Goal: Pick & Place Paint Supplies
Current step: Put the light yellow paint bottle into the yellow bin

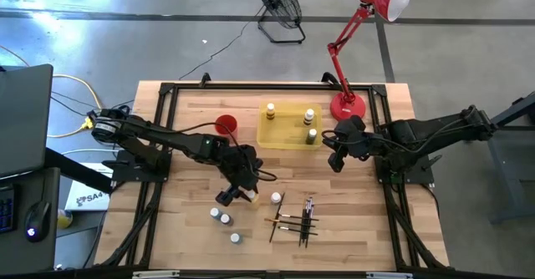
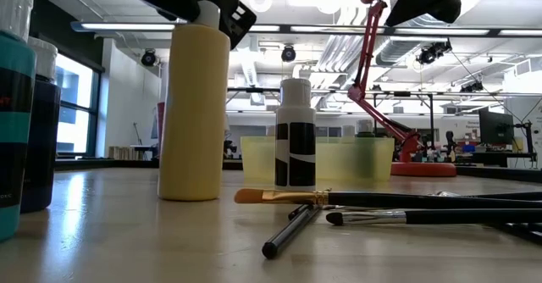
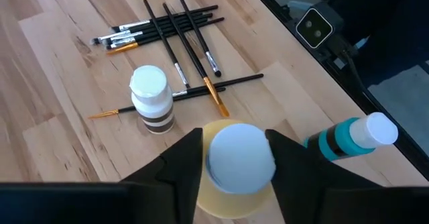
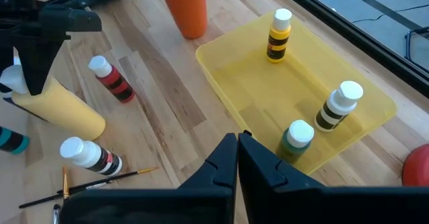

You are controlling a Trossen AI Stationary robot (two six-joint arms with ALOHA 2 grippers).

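Observation:
A large pale-yellow bottle [image 2: 193, 113] with a white cap stands upright on its base on the table. My left gripper [image 1: 244, 189] is at its top, the fingers on either side of the cap. A small banded bottle [image 3: 151, 100] stands beside it, and a teal bottle [image 3: 348, 138] is close by. Several dark-handled paintbrushes [image 1: 297, 220] lie crossed on the wood. The yellow tray [image 1: 284, 137] holds three small bottles [image 4: 280, 36]. My right gripper [image 4: 238, 150] hangs shut by the tray's near right corner, touching nothing. My left gripper has the yellow bottle's white cap [image 3: 238, 160] between its two fingers [image 3: 184, 163], one on each side. The fingers come slanting down from above. The bottle stands upright with its base on the table.
A red cup [image 1: 226, 125] stands left of the tray. A red desk lamp [image 1: 351, 103] has its base at the tray's far right. Three small white-capped bottles [image 1: 225, 220] stand toward the near edge, left of the brushes. Black frame rails run along the table's sides.

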